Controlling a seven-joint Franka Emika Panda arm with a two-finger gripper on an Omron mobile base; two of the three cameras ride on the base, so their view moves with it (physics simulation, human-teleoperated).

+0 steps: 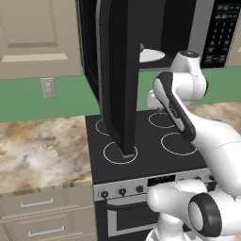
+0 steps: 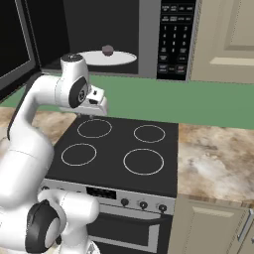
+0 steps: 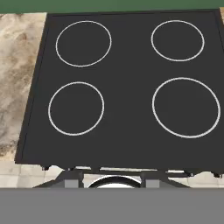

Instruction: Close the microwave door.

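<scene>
The microwave door [image 1: 117, 75] stands wide open, a thick glossy black slab seen edge-on and reaching out over the stove's left side. In the right base view the microwave door [image 2: 15, 47] sits at the upper left. The microwave [image 2: 144, 34] hangs above the stove, with a white round plate [image 2: 106, 57] inside and a black keypad [image 2: 173, 39] at its right. My gripper [image 2: 93, 114] hangs below the microwave's opening, right of the door, pointing down at the stove. In the hand view the gripper [image 3: 111, 179] is open with nothing between its fingertips [image 3: 72, 178].
A black four-ring stove [image 3: 127, 87] lies directly under the hand, with knobs and an oven door [image 1: 127, 219] below. Marble counters [image 1: 42, 146] flank it on both sides. Beige cabinets [image 2: 228, 39] stand beside the microwave, and a wall outlet [image 1: 48, 87] is on the green wall.
</scene>
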